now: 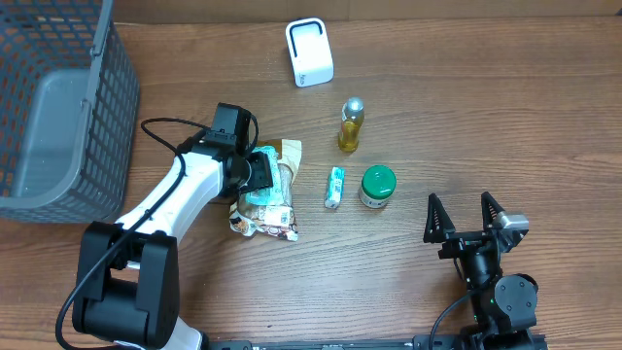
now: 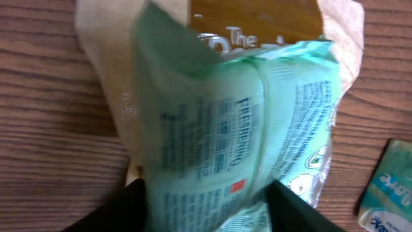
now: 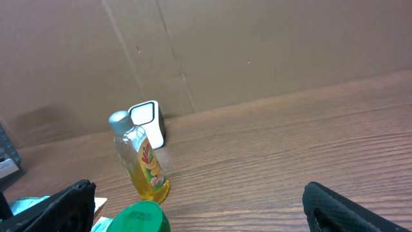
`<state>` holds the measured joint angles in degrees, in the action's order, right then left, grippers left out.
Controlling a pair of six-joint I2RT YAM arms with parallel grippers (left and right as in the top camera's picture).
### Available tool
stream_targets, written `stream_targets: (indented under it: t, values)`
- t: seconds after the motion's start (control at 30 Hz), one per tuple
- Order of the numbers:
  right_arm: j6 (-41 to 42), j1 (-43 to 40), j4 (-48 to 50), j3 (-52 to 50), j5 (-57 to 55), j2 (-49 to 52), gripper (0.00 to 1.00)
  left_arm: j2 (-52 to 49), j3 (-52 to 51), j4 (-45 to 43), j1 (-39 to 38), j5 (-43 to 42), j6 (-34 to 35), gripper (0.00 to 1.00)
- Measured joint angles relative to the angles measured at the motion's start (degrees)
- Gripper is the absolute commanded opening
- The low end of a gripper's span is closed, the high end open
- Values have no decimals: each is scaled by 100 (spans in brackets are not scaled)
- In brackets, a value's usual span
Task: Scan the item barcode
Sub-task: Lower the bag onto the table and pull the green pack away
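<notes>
Half open, the left pincer closes around the green wipes pack over a brown bag. Near right, the right pincer stands spread.

The left arm, white-shelled on a black base, reaches from the near left edge up and to the right, with the black left gripper angled down. Its dark fingers stand part-way apart, on either side of a mint-green plastic packet. The right arm sits folded at the near right. The right gripper is spread wide and empty, pointing away over the wooden tabletop.
</notes>
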<state>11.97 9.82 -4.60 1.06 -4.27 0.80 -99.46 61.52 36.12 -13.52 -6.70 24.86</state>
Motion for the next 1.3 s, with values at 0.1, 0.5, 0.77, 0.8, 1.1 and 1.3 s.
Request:
stream_targets:
  t: [0.1,0.5,0.77,0.8,1.1,1.3]
  values:
    - [-2,0,0,0,0,0,100,0,-2,-15,0,-33,-22,37]
    - [0,0,0,0,2,0,100,52,199,192,0,-166,-129,4]
    - [2,0,0,0,0,0,100,50,1128,1115,118,-70,-133,4]
    - [0,0,2,0,0,0,100,50,1207,1150,164,-33,-133,4]
    - [-2,0,2,0,2,0,100,50,1287,1718,1012,767,-138,4]
    - [0,0,4,0,0,0,100,50,1196,1923,1362,1178,-151,4]
